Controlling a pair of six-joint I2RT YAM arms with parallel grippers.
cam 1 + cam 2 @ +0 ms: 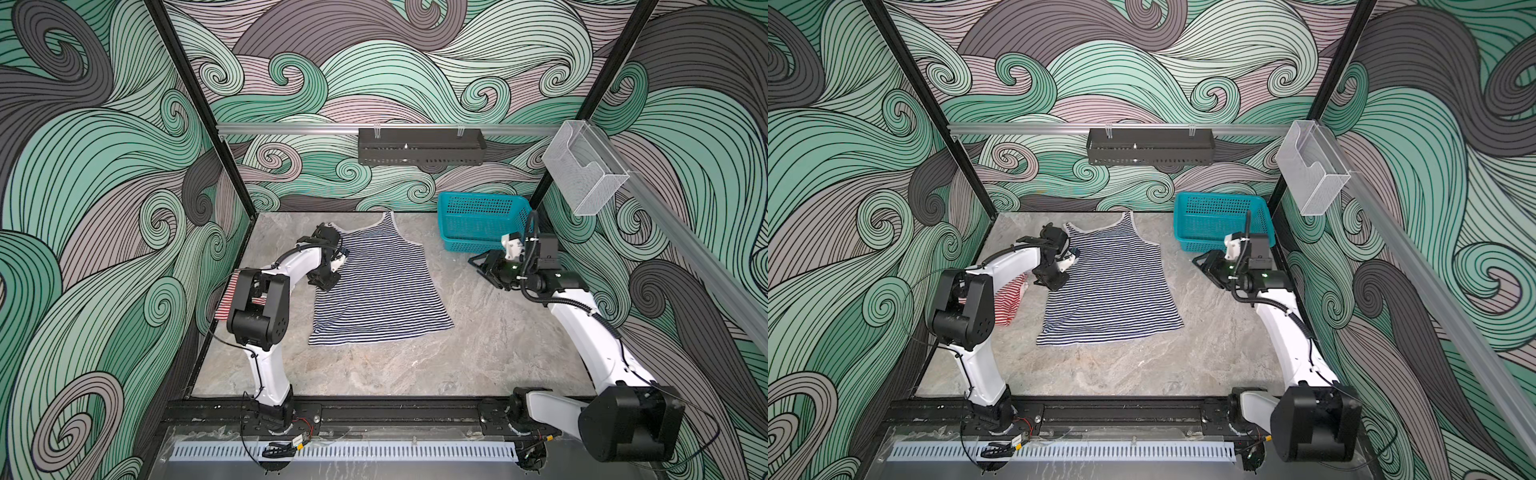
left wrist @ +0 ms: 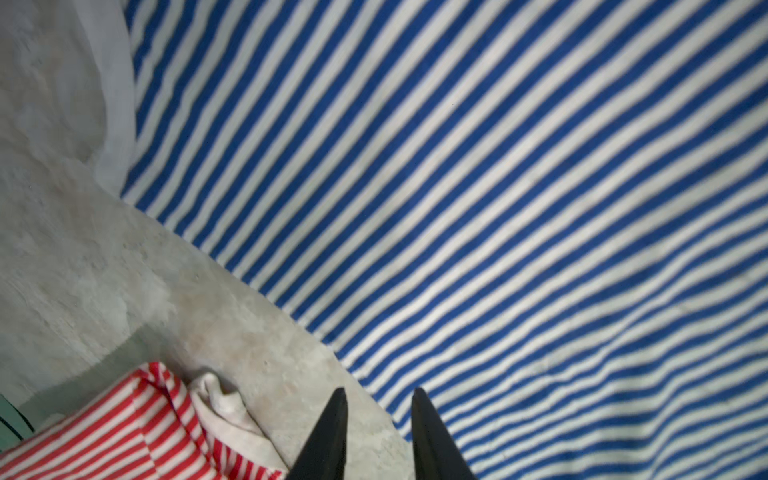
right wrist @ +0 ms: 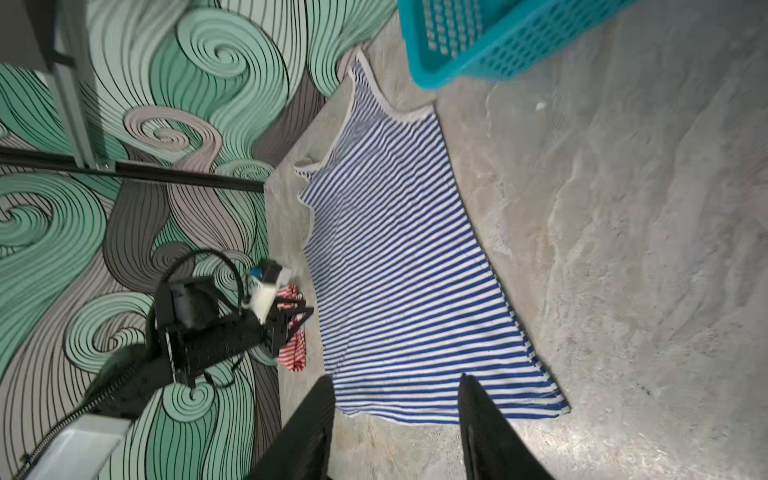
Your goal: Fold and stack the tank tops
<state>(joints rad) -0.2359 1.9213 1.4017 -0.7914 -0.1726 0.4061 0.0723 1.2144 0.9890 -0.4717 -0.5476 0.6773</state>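
Nearest me, the navy top (image 1: 378,286) lay spread flat in the middle of the table (image 1: 415,365), hem toward me and straps toward the back wall. To its left the red top (image 1: 1011,305) sat folded at the table's edge, partly hidden by my left arm. My left gripper (image 2: 380,392) hung at the navy top's left edge, jaws slightly parted, holding nothing. Farther right, my right gripper (image 3: 397,376) hovered clear of the cloth, jaws wide and empty. The basket (image 1: 469,232) stood in the far right corner.
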